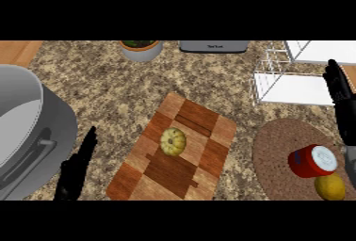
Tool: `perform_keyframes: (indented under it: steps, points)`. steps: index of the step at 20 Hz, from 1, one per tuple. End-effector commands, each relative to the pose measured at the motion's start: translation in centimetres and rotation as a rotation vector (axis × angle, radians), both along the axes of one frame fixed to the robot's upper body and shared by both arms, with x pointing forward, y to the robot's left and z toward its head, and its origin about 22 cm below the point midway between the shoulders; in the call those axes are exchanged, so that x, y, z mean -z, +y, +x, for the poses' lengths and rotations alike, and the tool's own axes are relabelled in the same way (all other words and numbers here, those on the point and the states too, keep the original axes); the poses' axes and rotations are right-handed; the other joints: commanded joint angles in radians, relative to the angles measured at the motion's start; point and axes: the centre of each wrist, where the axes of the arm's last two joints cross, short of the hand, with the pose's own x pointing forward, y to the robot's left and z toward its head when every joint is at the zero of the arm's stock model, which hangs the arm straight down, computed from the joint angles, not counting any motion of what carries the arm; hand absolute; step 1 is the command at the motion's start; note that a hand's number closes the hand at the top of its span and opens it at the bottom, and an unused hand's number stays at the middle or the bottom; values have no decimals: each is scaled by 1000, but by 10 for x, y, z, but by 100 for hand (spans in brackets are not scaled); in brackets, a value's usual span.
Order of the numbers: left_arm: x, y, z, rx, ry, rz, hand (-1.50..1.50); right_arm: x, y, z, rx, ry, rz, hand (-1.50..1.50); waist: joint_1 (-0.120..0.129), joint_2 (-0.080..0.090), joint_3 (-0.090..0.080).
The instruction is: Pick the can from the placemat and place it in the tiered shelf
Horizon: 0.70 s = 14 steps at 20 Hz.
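The red cylindrical can with a white lid (313, 161) stands upright on the round brown woven placemat (278, 155), lid end facing up, at the mat's right-hand part. A yellow lemon-like fruit (329, 186) sits just beside the can at its 5 o'clock, touching or nearly so; which cannot be told. The white wire tiered shelf (292, 87) stands at the can's 12 o'clock, past the mat's far edge, its lower tray open toward the mat. The right hand (341, 101) is at the can's 1 o'clock, fingers straight and extended, holding nothing, apart from the can. The step in hand is judged to be the approach for the grasp. Because the can stands upright, bring the hand to its red wall and curl fingers and thumb across the cylinder, not over the lid end. Keep the approach from the 12 o'clock side so the fruit is not nudged. An upright can may tip when touched. The left hand (76, 167) rests open, fingers up, at the view's lower left, beside the checkered wooden cutting board (201, 127) that carries a small pale yellow squash (173, 140).
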Motion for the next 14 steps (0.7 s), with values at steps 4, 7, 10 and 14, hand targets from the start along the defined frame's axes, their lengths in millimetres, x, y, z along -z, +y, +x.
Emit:
perform_keyframes:
  steps: [4, 7, 10, 14]
  points:
    - [-3, 32, 5, -183, 83, -99, 0, -7, -69, -53, 461, -96, -30, 150, -104, 6, 16]
    - [1, 37, -9, -222, 110, -132, 0, 42, -142, -126, 813, 303, -236, 150, -179, 42, 5]
    - [-9, 50, -8, -210, 169, -190, 0, 60, -129, -152, 1012, 257, 114, 150, -141, 7, 17]
    - [-19, 48, 18, -142, 186, -230, 0, 44, -103, -207, 918, 176, 125, -150, -72, 17, 15]
